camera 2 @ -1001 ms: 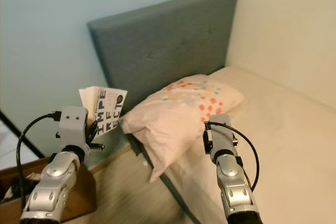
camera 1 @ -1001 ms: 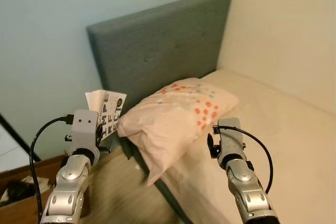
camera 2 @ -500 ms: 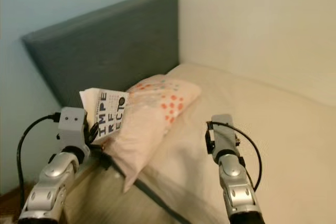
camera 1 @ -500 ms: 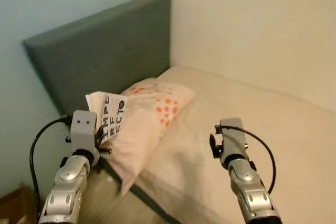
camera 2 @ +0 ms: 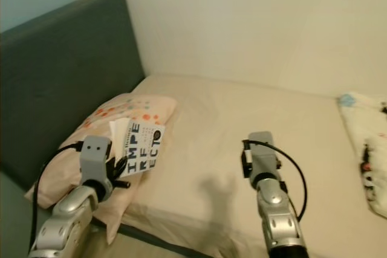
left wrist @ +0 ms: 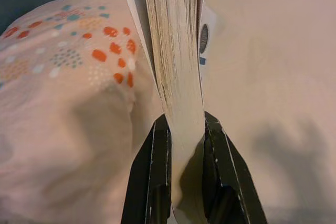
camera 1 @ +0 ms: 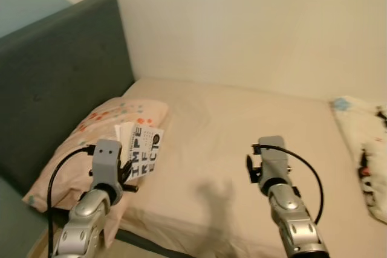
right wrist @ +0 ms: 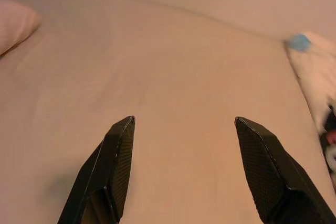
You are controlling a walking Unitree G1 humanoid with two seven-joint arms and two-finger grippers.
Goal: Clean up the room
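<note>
A white paperback book (camera 1: 141,154) with large black letters on its cover stands upright, and my left gripper (left wrist: 185,123) is shut on its lower edge. The book hangs over the bed, beside a pink pillow (camera 1: 91,140) with orange and teal dots. The left wrist view has the book's page block (left wrist: 176,51) clamped between the two black fingers (left wrist: 157,166). My right gripper (right wrist: 185,121) is held open above the bare beige mattress (camera 1: 242,113), with nothing between its fingers.
A dark grey-green padded headboard (camera 1: 57,70) stands at the left, with a cream wall behind the bed. A white patterned blanket (camera 1: 363,143) lies at the right edge of the mattress. The bed's near edge runs below both arms.
The camera has swung right: headboard and pillow slid to the left, the wooden nightstand left the picture, and the patterned blanket came in. The book stays held in the left gripper.
</note>
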